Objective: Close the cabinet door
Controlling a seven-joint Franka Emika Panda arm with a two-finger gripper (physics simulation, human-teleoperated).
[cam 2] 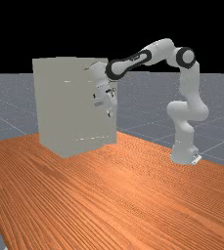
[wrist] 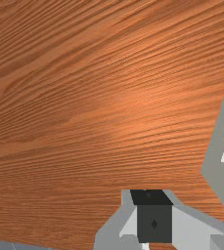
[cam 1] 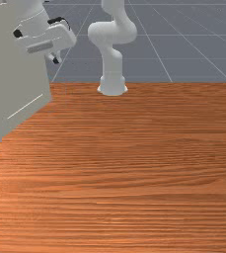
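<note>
Hanging near cabinet [cam 2: 69,107] edges, hand [cam 2: 109,113] above broad tabletop [cam 2: 123,195], apart or together, cannot tell

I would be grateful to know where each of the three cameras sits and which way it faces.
Front view: across the table, facing the arm; its base and gripper show.
Far view: farther off, looking over the table; the whole arm shows, reaching toward the cabinet.
Wrist view: on the arm's end, looking down past the gripper at table and cabinet; the gripper shows.
Shared: front and far views both show base, gripper, table and cabinet.
</note>
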